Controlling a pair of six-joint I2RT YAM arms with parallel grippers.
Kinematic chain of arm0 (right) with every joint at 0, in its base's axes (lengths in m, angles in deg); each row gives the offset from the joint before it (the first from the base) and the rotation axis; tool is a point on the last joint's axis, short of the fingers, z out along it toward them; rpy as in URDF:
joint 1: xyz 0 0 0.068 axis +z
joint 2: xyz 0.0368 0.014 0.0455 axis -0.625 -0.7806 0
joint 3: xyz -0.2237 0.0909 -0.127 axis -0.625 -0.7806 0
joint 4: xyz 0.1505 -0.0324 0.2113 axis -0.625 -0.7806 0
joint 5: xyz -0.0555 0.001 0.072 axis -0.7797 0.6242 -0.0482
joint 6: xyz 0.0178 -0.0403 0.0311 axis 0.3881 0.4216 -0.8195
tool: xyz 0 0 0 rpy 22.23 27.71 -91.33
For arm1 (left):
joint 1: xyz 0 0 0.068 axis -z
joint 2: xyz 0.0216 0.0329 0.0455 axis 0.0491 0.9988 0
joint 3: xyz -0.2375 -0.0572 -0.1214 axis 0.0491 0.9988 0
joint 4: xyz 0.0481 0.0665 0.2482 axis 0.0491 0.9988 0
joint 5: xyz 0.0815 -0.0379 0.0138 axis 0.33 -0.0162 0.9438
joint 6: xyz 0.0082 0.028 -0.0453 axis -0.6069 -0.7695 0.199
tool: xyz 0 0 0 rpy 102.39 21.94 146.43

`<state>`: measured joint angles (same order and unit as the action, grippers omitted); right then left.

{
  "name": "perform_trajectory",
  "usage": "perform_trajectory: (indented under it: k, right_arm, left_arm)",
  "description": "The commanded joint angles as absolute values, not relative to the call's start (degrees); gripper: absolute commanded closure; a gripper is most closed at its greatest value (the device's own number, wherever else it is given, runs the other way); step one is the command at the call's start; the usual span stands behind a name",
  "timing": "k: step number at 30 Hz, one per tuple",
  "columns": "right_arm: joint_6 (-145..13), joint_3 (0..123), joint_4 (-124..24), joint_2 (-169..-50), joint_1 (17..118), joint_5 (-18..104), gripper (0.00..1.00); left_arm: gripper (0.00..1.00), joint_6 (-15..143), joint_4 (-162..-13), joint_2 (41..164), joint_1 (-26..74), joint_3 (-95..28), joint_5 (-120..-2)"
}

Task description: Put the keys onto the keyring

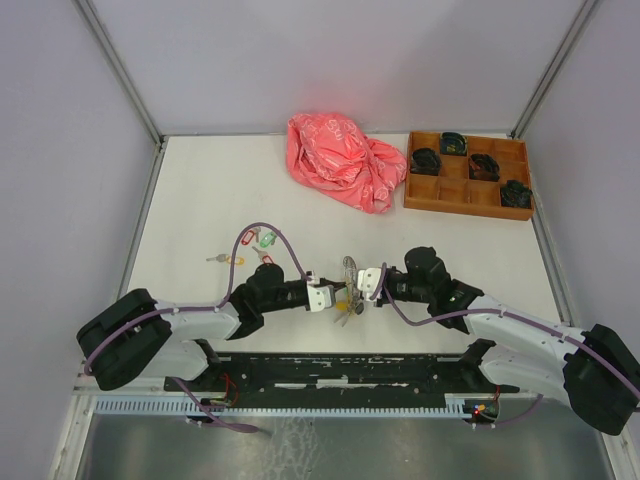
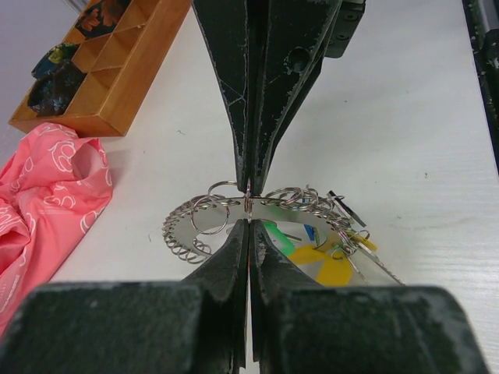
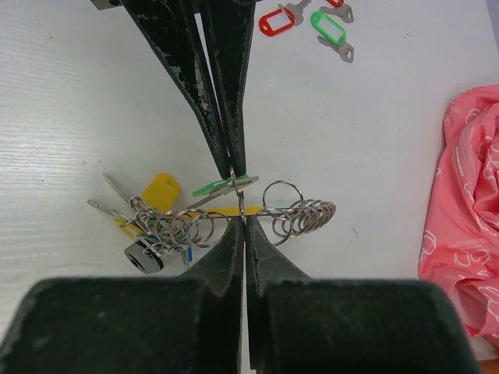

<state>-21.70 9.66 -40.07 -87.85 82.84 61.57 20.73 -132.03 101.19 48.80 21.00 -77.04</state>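
Top external view: near the middle of the white table [image 1: 200, 200], the left gripper [image 2: 248, 224] and right gripper [image 3: 242, 220] have jaws clamped on the round silvery chain-like metal keyring [image 1: 348, 270]; a red-tagged silver key [image 3: 277, 21] and green-tagged silver key [image 3: 327, 27] lie apart.

White-black arms [image 1: 190, 327], purple cables [image 1: 262, 226], scuffed black jaws

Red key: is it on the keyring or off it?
Off. The red key lies loose on the table beside a green key, well apart from the keyring.
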Motion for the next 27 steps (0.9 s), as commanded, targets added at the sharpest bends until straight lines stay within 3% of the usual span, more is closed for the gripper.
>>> perform_trajectory:
  k: [1, 27]
  right_arm:
    - [-22.4, 11.8, -35.9, -87.1, 83.2, 62.4, 0.99]
    - [-22.4, 11.6, -35.9, -86.3, 83.2, 60.6, 0.99]
  left_arm:
    - [0.97, 22.7, -134.4, 101.2, 49.1, 18.9, -76.5]
    - [0.97, 24.0, -134.3, 101.2, 49.1, 18.9, -75.3]
